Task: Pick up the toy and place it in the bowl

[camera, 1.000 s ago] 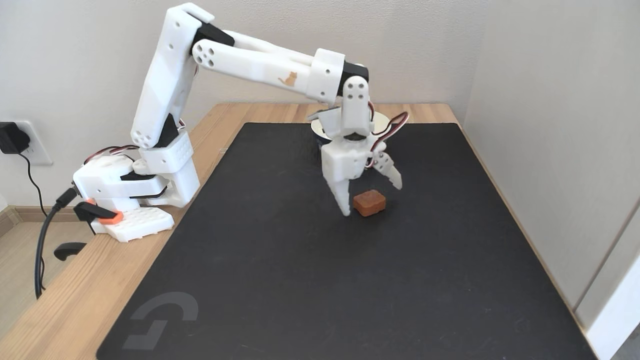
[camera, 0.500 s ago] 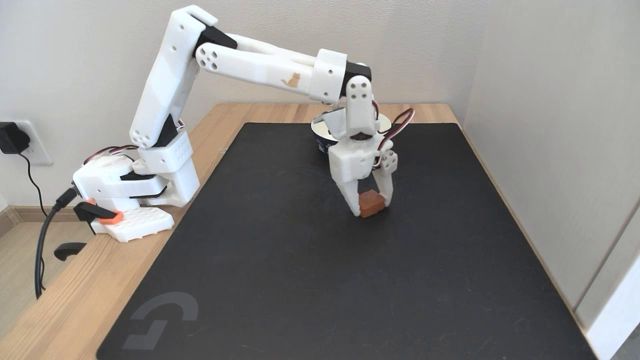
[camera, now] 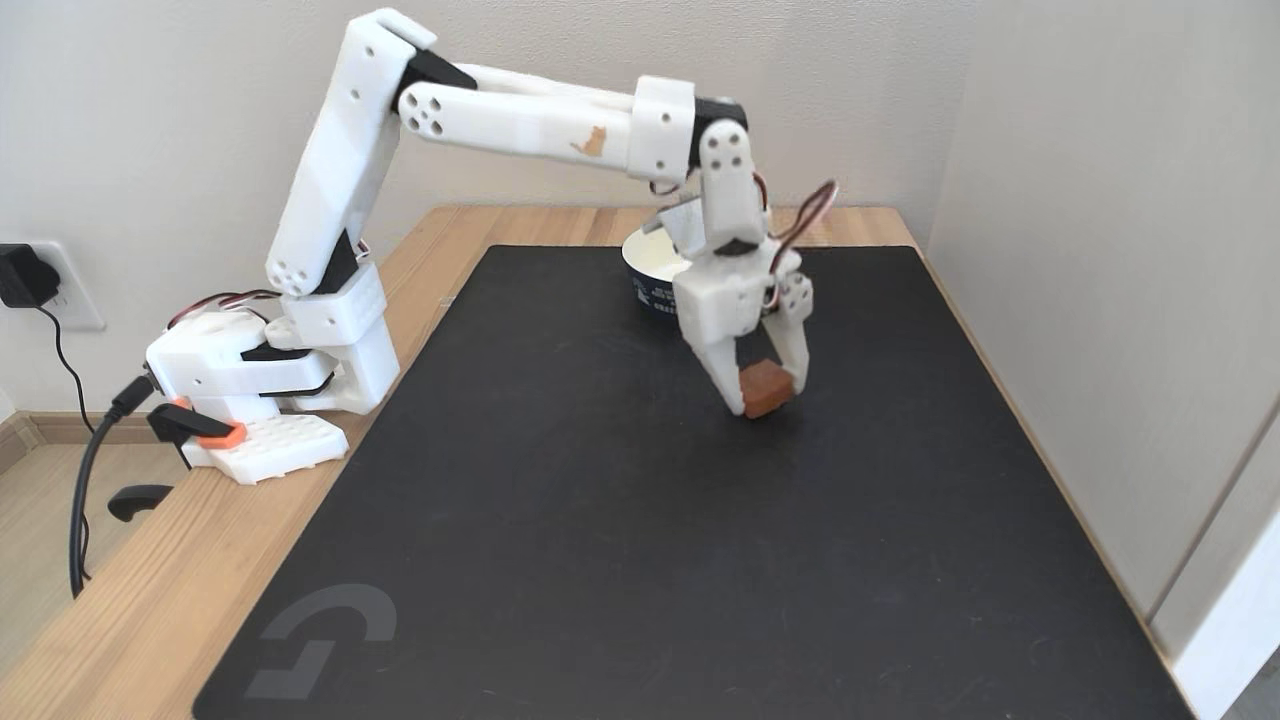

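Observation:
The toy, a small reddish-brown block, is pinched between the two white fingers of my gripper, which is shut on it and holds it slightly above the black mat. The gripper points downward near the mat's middle right. Just behind it stands the bowl, cream-white inside and dark navy outside with white lettering; my wrist covers its right half.
A black mat covers most of the wooden table. The arm's base sits at the table's left edge with cables and a wall plug beside it. Walls stand close behind and on the right.
The open gripper closed around the toy on the mat, then rose a little and shifted right with the toy held between its fingers.

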`<state>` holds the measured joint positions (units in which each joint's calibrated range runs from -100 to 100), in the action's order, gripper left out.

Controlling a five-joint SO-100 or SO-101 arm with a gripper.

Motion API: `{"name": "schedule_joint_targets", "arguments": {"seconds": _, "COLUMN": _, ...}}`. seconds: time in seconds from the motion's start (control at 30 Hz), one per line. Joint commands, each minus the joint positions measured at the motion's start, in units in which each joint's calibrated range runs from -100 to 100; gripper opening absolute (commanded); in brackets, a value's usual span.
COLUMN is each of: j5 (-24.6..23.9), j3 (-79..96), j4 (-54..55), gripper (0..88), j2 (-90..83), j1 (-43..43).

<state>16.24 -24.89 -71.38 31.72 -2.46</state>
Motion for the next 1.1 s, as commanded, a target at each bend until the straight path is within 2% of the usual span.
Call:
{"name": "schedule_joint_targets", "arguments": {"seconds": 0.0, "j5": -3.9, "j3": -2.6, "j4": 0.5, "gripper": 2.2, "j2": -13.6, "j1": -3.4}}
{"name": "schedule_joint_targets", "arguments": {"seconds": 0.13, "j5": -7.9, "j3": 4.7, "j4": 2.5, "gripper": 2.2, "j2": -22.8, "j1": -9.5}}
{"name": "schedule_joint_targets", "arguments": {"seconds": 0.33, "j5": -13.7, "j3": 30.3, "j4": 20.2, "gripper": 2.2, "j2": -33.3, "j1": -21.8}}
{"name": "schedule_joint_targets", "arguments": {"seconds": 0.5, "j5": -16.1, "j3": 41.2, "j4": 28.6, "gripper": 2.2, "j2": -35.7, "j1": -27.6}}
{"name": "schedule_joint_targets", "arguments": {"seconds": 0.67, "j5": -16.8, "j3": 48.2, "j4": 36.4, "gripper": 2.2, "j2": -35.9, "j1": -30.9}}
{"name": "schedule_joint_targets", "arguments": {"seconds": 0.83, "j5": -20.8, "j3": 51.9, "j4": 40.0, "gripper": 3.9, "j2": -35.9, "j1": -30.7}}
{"name": "schedule_joint_targets", "arguments": {"seconds": 0.93, "j5": -20.6, "j3": 51.9, "j4": 39.7, "gripper": 12.8, "j2": -35.9, "j1": -30.7}}
{"name": "schedule_joint_targets", "arguments": {"seconds": 0.97, "j5": -20.7, "j3": 52.2, "j4": 39.6, "gripper": 20.3, "j2": -35.9, "j1": -30.7}}
{"name": "schedule_joint_targets", "arguments": {"seconds": 1.07, "j5": -20.9, "j3": 52.3, "j4": 39.6, "gripper": 23.0, "j2": -35.9, "j1": -30.7}}
